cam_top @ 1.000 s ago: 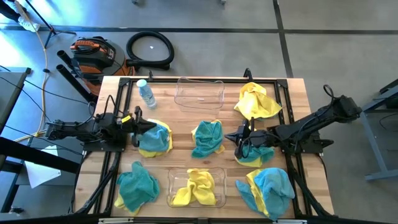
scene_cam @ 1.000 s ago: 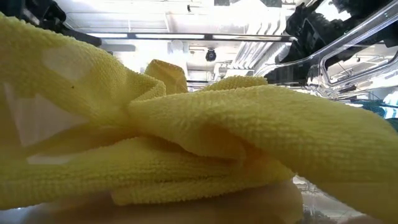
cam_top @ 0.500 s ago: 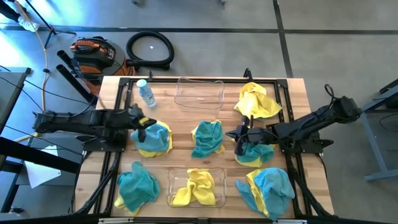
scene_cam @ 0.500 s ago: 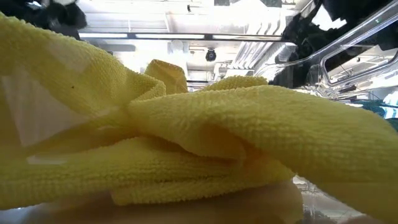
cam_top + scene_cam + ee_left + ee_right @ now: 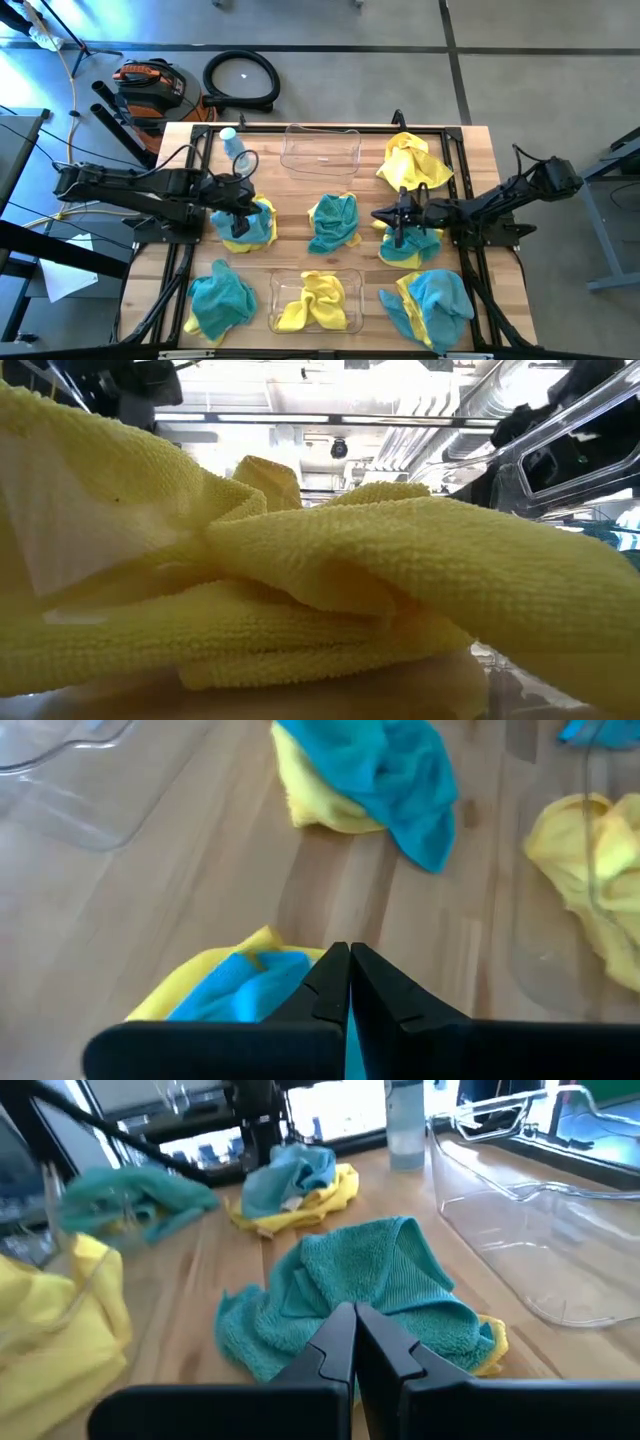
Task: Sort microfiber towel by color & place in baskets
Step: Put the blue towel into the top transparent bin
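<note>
Left tool [image 5: 243, 205] closed, empty, over a teal-and-yellow towel pile [image 5: 247, 222] at worktop left. Right tool [image 5: 400, 222] likewise closed, above another pile [image 5: 405, 247]. We judge cloths soft, light, clingy: pinch a raised teal fold. Near basket [image 5: 316, 302] holds yellow.

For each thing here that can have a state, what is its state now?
Left gripper: shut, over a teal and yellow towel pile.
Right gripper: shut, empty.
Far clear plastic basket: empty.
Near clear plastic basket: holds yellow towels.
Small clear water bottle: upright.
</note>
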Action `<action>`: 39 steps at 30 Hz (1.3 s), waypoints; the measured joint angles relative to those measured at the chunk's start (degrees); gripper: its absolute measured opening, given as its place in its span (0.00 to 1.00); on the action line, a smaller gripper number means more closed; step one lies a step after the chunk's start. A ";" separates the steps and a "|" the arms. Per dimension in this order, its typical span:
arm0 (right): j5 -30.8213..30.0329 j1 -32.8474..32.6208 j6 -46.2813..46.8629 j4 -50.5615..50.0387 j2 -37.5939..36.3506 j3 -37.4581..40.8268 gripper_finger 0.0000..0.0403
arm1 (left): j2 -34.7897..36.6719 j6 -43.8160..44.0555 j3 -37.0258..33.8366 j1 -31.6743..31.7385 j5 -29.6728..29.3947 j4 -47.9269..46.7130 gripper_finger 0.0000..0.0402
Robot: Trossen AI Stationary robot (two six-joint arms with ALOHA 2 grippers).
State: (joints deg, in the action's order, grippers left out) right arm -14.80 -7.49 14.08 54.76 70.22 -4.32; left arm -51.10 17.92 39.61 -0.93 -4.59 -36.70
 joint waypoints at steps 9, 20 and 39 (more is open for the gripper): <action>1.54 -0.02 -1.19 0.61 0.00 -0.60 0.00 | -5.93 1.53 1.36 0.38 -0.91 -4.97 0.21; 1.52 -0.02 -1.64 -0.04 0.00 -0.81 0.00 | -14.70 3.02 -1.31 0.63 -1.66 -10.18 0.38; 1.50 -0.02 -1.70 -0.56 0.00 -0.85 0.00 | -17.19 1.41 5.16 0.51 -8.07 -20.70 0.00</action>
State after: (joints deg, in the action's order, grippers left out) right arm -13.30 -7.51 12.38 54.19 70.22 -5.17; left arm -68.29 19.33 44.77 -0.42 -12.66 -57.40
